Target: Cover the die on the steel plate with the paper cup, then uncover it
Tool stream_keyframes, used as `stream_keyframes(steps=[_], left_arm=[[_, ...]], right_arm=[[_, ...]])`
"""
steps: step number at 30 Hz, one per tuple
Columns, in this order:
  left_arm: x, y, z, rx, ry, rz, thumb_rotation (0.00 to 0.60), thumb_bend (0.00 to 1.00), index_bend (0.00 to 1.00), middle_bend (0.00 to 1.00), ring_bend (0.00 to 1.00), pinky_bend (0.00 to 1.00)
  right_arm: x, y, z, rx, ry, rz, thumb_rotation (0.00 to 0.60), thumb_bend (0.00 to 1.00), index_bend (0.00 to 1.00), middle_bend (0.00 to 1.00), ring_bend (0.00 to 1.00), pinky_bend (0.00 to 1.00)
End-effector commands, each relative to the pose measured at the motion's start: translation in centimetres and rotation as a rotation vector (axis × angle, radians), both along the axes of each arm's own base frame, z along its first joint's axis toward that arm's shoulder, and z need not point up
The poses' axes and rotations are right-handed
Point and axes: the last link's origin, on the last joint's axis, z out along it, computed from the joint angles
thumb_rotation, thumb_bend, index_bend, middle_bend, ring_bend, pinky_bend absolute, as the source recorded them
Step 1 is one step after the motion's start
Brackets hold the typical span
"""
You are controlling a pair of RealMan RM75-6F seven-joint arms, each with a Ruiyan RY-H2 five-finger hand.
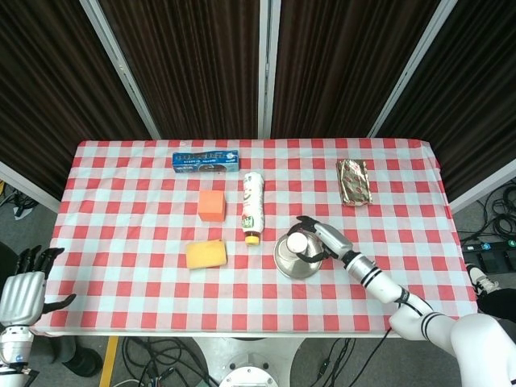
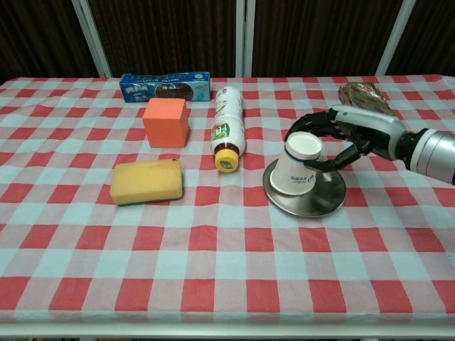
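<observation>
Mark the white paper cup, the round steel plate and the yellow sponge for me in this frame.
white paper cup (image 2: 297, 170), chest view, on its tilted side wall.
round steel plate (image 2: 321, 200), chest view, on the bare right part of its surface.
yellow sponge (image 2: 146, 181), chest view, on its top face.

Plate (image 2: 313, 202) polished steel, glossy; cup (image 2: 296, 170) matt white paper; tablecloth (image 2: 227, 263) checked cloth; sponge (image 2: 146, 181) porous foam.

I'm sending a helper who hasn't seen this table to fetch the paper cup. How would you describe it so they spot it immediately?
Start at the round steel plate near the table's right-centre, just right of the lying white bottle. The paper cup sits upside down and tilted on that plate, gripped by the right robot hand. It is the only white cup there.
</observation>
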Motion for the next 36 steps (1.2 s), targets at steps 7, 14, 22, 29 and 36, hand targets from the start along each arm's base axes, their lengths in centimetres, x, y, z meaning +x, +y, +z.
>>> stream_keyframes(steps=[7, 14, 22, 29, 36], left_arm=[[0.1, 0.1, -0.1, -0.006, 0.004, -0.007, 0.6, 0.02, 0.16, 0.14, 0.05, 0.05], [0.1, 0.0, 0.0, -0.001, 0.002, -0.001, 0.6, 0.02, 0.16, 0.14, 0.05, 0.05], [0.2, 0.2, -0.1, -0.006, 0.005, -0.003, 0.6, 0.02, 0.16, 0.14, 0.05, 0.05], [0.1, 0.1, 0.0, -0.002, 0.002, 0.002, 0.6, 0.02, 0.16, 0.14, 0.05, 0.05], [0.0, 0.2, 0.0, -0.001, 0.003, -0.001, 0.6, 0.02, 0.16, 0.14, 0.05, 0.05]], right_arm=[[-0.5, 0.0, 0.2, -0.005, 0.011, 0.011, 0.6, 0.33, 0.46, 0.34, 0.07, 0.1], [-0.2, 0.1, 0.2, 0.002, 0.007, 0.033, 0.6, 0.33, 0.46, 0.34, 0.07, 0.09], [-0.9, 0.7, 0.6, 0.004, 0.021, 0.049, 0.6, 0.33, 0.46, 0.35, 0.07, 0.09], [-0.7, -0.6, 0.6, -0.026, 0.0, 0.008, 0.6, 0.33, 0.46, 0.34, 0.07, 0.09], [-0.7, 1.7, 0.5, 0.036, 0.015, 0.091, 0.6, 0.33, 0.46, 0.34, 0.07, 0.08]])
